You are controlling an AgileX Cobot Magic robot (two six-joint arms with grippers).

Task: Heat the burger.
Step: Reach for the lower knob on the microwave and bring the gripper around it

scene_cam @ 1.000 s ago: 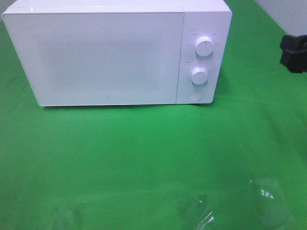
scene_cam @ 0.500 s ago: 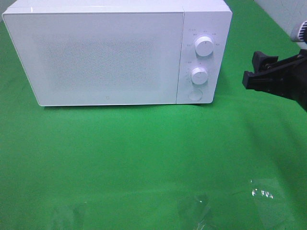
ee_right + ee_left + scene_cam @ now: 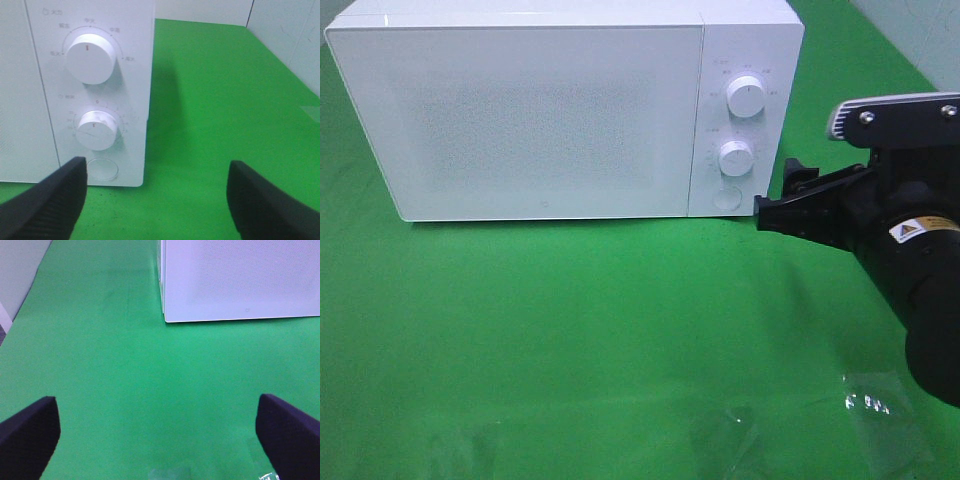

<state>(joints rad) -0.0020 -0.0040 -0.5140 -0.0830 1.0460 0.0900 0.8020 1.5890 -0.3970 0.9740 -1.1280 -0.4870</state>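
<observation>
Exterior high view: A white microwave [image 3: 540, 120] stands on the green cloth [image 3: 570, 320] with its door shut. Its panel carries an upper dial [image 3: 747, 97], a lower dial [image 3: 736, 158] and a round button [image 3: 725, 198]. The right gripper [image 3: 775, 195] is just beside the panel's lower corner. The arm bears a yellow warning label [image 3: 923, 230] whose text is too small to read.

Left wrist view: The left gripper [image 3: 159, 440] hangs over bare cloth, its fingers spread wide and nothing between them.

Right wrist view: The right fingers are spread and empty, and they face the panel. Small Chinese characters ring the upper dial under a heading that looks like 火力. Numerals ring the lower dial.

The burger appears in no view, so its place cannot be told.
</observation>
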